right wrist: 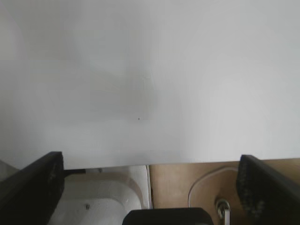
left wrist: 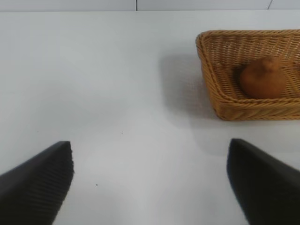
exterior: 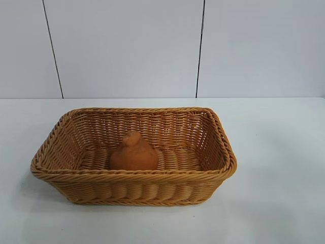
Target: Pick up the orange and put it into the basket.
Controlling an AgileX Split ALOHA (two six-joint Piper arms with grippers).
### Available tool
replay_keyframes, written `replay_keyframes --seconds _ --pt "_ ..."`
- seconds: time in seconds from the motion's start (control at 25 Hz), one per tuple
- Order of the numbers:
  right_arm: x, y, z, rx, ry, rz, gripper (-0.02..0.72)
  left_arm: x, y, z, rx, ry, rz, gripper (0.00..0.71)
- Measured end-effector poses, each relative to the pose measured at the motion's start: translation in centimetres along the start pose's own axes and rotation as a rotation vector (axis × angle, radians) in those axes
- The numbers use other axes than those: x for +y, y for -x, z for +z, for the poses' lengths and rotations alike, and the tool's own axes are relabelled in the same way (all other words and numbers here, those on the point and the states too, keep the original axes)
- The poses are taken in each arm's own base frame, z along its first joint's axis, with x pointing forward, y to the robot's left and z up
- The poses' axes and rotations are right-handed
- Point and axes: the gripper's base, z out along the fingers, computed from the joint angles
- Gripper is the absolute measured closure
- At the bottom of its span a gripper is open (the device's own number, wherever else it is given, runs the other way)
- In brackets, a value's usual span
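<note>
**Sitting in basket: orange, both grippers empty**

Sitting inside the large rectangular tan wicker basket (exterior: 133, 175) with its braided rim is the dull orange-brown, rough matte orange (exterior: 134, 152), dome-shaped with a knobby bump on top. It stands upright on the woven floor, close to the near wall, roughly 6 o'clock from the basket's centre in the exterior view. Bump points to 12. Nothing touches it apart from the basket.

Basket stands on the plain white table (exterior: 279, 152), near the middle of the exterior view, long side toward the camera. Grey panelled wall (exterior: 127, 46) behind, at 12 o'clock.

No arm shows in the exterior view.

Left gripper (left wrist: 150, 180): fingers spread wide, nothing between them, only bare table. Hangs over open tabletop well apart from the basket. In its wrist view the basket (left wrist: 234, 105) sits toward 2 o'clock with the orange (left wrist: 262, 78) visible inside.

Right gripper (right wrist: 150, 185): fingers also spread wide, nothing held. It points down over the table edge; white tabletop fills most of its wrist view, with a brown surface (right wrist: 173, 185) and a white cable (right wrist: 201, 183) below the edge. Basket and orange don't show there.
</note>
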Motion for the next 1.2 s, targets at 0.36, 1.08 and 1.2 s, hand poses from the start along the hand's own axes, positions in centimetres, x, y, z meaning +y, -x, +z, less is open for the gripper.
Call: replay_keyframes --seconds 0.36,1.08,1.2 --pt "0.1 -5.5 -5.7 -0.532 -0.009 -0.003 0.020 0.0 0.0 0.0 0.000 0.000 0.000 0.074" --pt "0.1 -8.7 -7.1 -0.755 -0.016 0.003 0.020 0.0 0.0 0.0 0.000 0.000 0.000 0.074" --pt "0.1 -8.7 -7.1 -0.755 -0.016 0.003 0.020 0.0 0.0 0.0 0.000 0.000 0.000 0.074"
